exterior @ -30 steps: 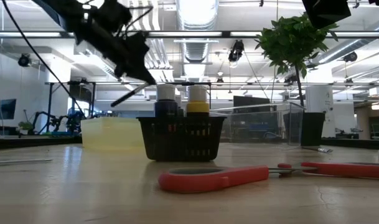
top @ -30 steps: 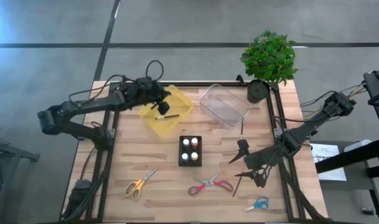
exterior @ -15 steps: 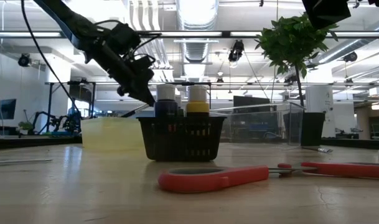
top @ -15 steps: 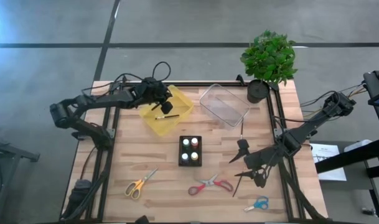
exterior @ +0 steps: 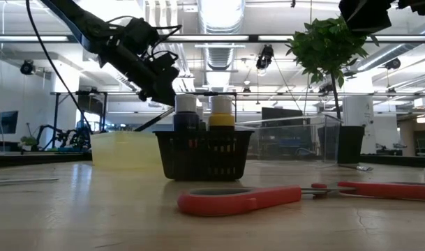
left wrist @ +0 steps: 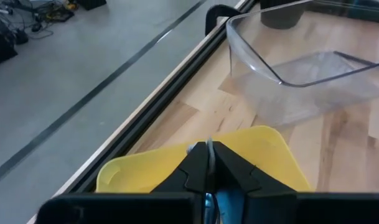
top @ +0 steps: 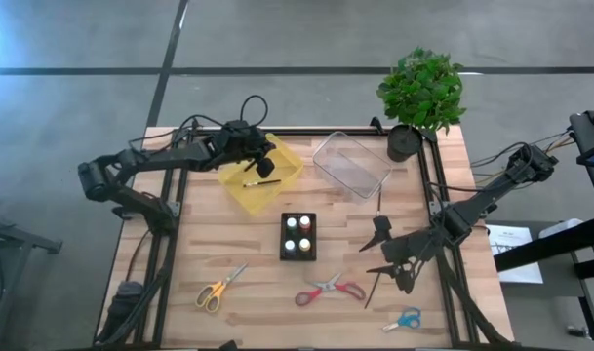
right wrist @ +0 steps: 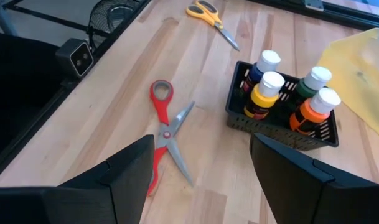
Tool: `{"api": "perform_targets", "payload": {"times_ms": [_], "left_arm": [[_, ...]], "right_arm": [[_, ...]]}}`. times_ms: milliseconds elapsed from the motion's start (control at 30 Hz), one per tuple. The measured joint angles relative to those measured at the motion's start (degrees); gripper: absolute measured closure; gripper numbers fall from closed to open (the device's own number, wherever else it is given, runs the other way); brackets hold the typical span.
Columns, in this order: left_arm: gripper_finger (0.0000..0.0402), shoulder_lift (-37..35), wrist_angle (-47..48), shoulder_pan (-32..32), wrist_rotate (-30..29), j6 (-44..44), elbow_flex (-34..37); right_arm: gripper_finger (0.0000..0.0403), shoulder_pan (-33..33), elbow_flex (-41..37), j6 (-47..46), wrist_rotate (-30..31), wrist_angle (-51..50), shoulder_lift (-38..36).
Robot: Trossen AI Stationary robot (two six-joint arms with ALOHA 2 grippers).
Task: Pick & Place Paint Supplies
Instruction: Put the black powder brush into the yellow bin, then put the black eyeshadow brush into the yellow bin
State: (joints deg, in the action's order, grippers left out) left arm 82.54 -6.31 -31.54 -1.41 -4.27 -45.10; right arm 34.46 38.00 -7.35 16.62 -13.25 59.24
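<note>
My left gripper [top: 255, 164] hovers over the yellow bin [top: 277, 156], fingers together [left wrist: 208, 163]. A thin dark brush [top: 263, 182] lies in the bin, and its raised end leans on the bin's near rim [exterior: 156, 120]. My right gripper [top: 381, 253] is open above the table's right part, with the red scissors [right wrist: 163, 138] ahead of it. A black basket [top: 297, 236] holds several paint bottles [right wrist: 313, 109]. The yellow scissors [top: 218, 289], red scissors [top: 331, 290] and blue scissors [top: 404, 319] lie flat near the near edge. Two more thin brushes lie by the right gripper [top: 379, 205] [top: 369, 292].
A clear plastic bin [top: 352, 164] sits right of the yellow one. A potted plant [top: 421, 93] stands at the far right corner. Bare wood lies left of the basket [top: 228, 234]. A black metal frame runs along the table's sides [top: 170, 244].
The left gripper carried the brush down toward the yellow bin, then rose and shifted slightly right. The brush went from hanging in the air to lying in the bin, with one end propped on the rim. The right arm kept still.
</note>
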Motion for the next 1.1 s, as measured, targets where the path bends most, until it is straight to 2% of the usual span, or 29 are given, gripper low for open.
{"api": "perform_targets", "payload": {"times_ms": [433,767,833,867,1000,1100], "left_arm": [[0.0365,-0.04,0.05,0.01,0.0,-0.09,0.0],[0.0257,-0.21,0.11,0.39,0.34,-0.03,0.0],[0.0243,-1.06,-0.4,1.03,4.5,0.0,0.02],[0.0238,-1.78,-1.5,1.51,8.64,0.03,0.02],[0.0232,-5.32,-10.27,5.27,30.27,3.12,0.02],[0.0231,-8.23,-18.42,11.25,45.02,2.8,0.02]], "right_arm": [[0.014,0.04,0.0,-0.17,0.02,0.08,0.0],[0.014,0.04,-0.09,-0.4,0.0,0.05,0.0],[0.014,0.04,-0.15,-1.16,0.0,-0.19,0.0],[0.014,0.02,-0.19,-1.5,0.0,-0.35,0.0],[0.014,0.02,-0.31,-2.19,0.01,-0.84,0.0],[0.014,0.02,-0.31,-2.76,1.04,-1.69,0.0]]}}
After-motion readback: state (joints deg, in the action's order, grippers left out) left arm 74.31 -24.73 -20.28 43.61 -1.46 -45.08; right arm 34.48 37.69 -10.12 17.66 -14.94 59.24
